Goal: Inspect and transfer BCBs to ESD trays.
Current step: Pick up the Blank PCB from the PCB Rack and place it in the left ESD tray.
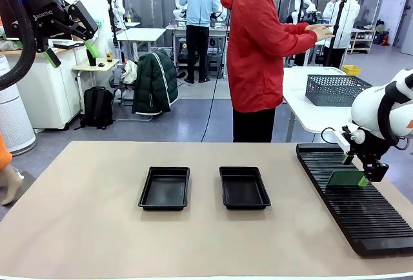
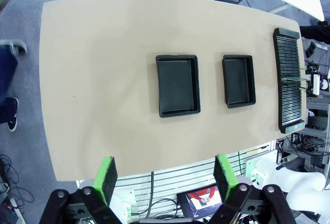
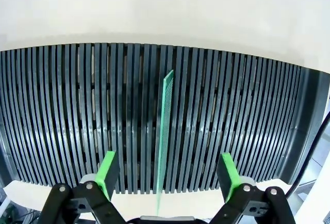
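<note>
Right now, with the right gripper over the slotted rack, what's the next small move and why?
Probably close the right gripper on the BCB. Its fingers are open and straddle the board, which stands on edge in the black slotted rack. Both ESD trays sit empty, so a grip must come before any lift.

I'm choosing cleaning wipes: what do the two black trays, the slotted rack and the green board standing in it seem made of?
ESD trays: likely moulded plastic, black, slight sheen on rounded rims. Slotted rack: probably plastic too, dark, matte ribs. BCB: thin stiff green sheet, apparently circuit-board laminate; it stands on edge unbent.
</note>
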